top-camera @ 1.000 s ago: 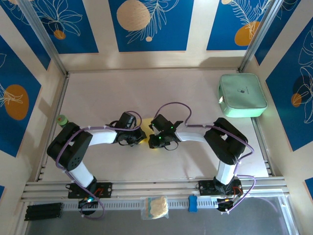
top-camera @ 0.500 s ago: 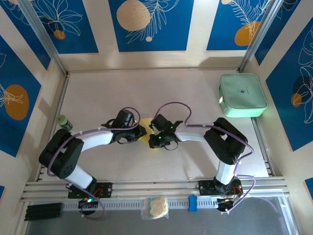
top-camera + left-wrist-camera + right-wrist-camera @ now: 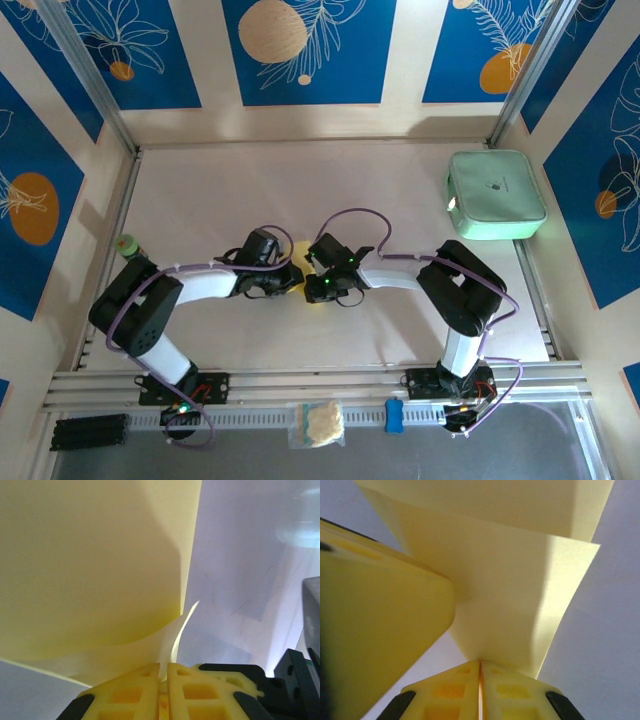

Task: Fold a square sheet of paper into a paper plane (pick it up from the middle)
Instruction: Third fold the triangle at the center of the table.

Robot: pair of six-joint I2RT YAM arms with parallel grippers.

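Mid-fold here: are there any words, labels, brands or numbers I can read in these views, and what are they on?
No text is readable.
On the mint-green case: one small dark mark on the lid, too small to read.
On the yellow paper: nothing printed on the faces that show.
On the blue wall panels: leaf and circle drawings, no words.

Both arms bent inward at the elbows, wrists meeting mid-table, left gripper (image 3: 290, 279) and right gripper (image 3: 312, 285) facing each other, apparently almost tip to tip, each with jaws pressed together on the folded yellow paper (image 3: 90, 555)
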